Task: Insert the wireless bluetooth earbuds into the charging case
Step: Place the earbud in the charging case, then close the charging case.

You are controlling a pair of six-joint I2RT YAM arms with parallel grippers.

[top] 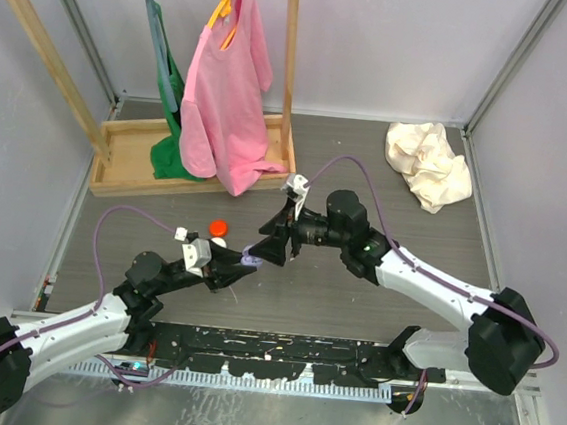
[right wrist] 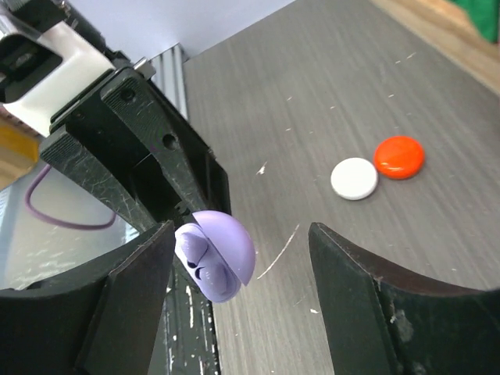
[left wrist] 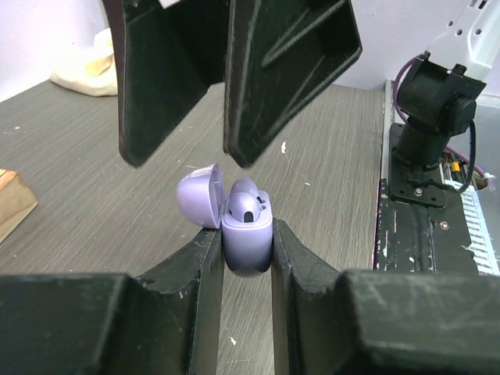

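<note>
While left claw (left wrist: 247,234) clamps the open lilac case (left wrist: 248,254) | earbud (left wrist: 248,206) seated inside | right claw (right wrist: 241,242) spread wide

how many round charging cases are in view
3: the open lilac case clamped in the left end effector; the white case and red case side by side on the table.

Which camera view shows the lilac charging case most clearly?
The left wrist view: the lilac case is close, lid open, an earbud seated inside. The right wrist view shows mainly its lid; the top view only a tiny lilac spot.
</note>
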